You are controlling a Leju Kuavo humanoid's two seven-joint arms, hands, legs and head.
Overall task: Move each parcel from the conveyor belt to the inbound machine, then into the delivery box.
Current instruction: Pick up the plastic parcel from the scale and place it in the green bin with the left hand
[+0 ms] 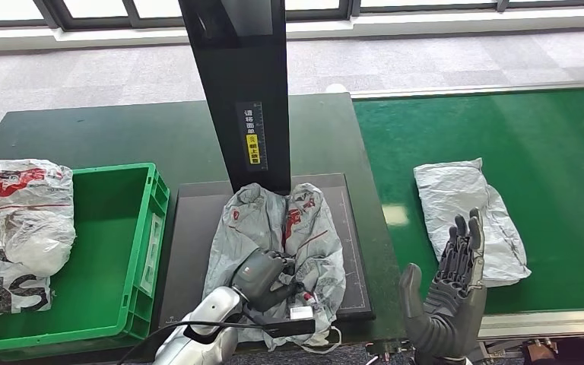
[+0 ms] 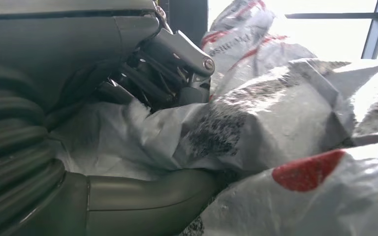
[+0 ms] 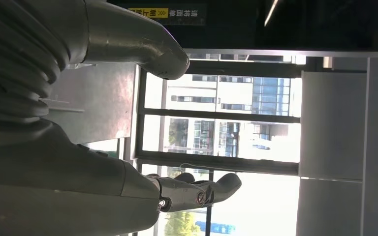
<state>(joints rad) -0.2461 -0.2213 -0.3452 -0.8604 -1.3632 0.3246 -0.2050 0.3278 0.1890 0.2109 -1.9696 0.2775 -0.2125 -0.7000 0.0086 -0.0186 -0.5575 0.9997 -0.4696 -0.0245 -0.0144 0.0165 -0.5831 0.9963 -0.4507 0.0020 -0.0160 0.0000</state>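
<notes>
Gripping the grey plastic parcel point(image 1: 277, 247) with red print, the left hand point(image 1: 262, 277) rests on its near part, fingers curled into the crumpled wrap; the left wrist view shows the thumb point(image 2: 142, 194) under a fold of the bag point(image 2: 275, 113) and the darker fingers point(image 2: 152, 81) pressed in from above. That parcel lies on the dark platform of the inbound machine point(image 1: 190, 251), right at the foot of its black upright column point(image 1: 239, 91), with its near end hanging over the platform's front edge. The right hand point(image 1: 452, 293) is held up over the near edge of the green conveyor belt point(image 1: 547, 152), palm open, fingers straight and apart, holding nothing. A white parcel point(image 1: 468, 217) lies flat on the belt just beyond that hand, near the belt's left end. At the left end of the dark table, a green delivery box point(image 1: 110, 251) sits beside the machine, with white, red-printed bags point(image 1: 15, 232) lying over its left side.
</notes>
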